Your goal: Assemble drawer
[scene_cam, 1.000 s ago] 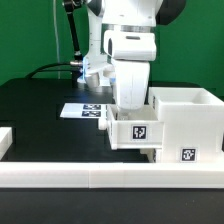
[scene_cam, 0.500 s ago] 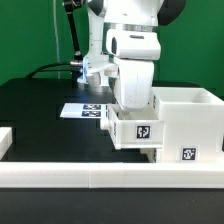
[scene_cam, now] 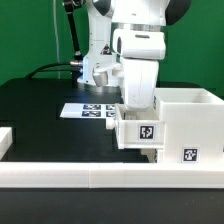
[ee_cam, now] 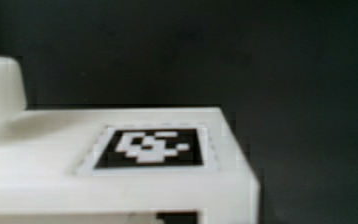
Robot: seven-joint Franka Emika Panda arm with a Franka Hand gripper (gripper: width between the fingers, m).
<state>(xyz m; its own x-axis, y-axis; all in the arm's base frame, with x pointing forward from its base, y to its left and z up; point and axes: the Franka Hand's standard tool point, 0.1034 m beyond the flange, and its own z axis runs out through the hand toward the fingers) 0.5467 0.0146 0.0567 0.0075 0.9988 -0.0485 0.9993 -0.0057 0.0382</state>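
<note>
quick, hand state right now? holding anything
hand: cannot be told; its fingers are hidden behind the arm and the small tray in the exterior view, and absent from the wrist view.

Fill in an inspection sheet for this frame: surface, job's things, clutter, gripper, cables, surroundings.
Surface: black table, white rail along its near edge.
Job's things: tagged tray at the arm's end against the box housing; second white part at the exterior view's left edge.
Clutter: only the marker board.
Gripper: fingers hidden behind the tray's front wall; state unclear.
Cables: black cable trailing behind the arm.
Surroundings: green backdrop.
</note>
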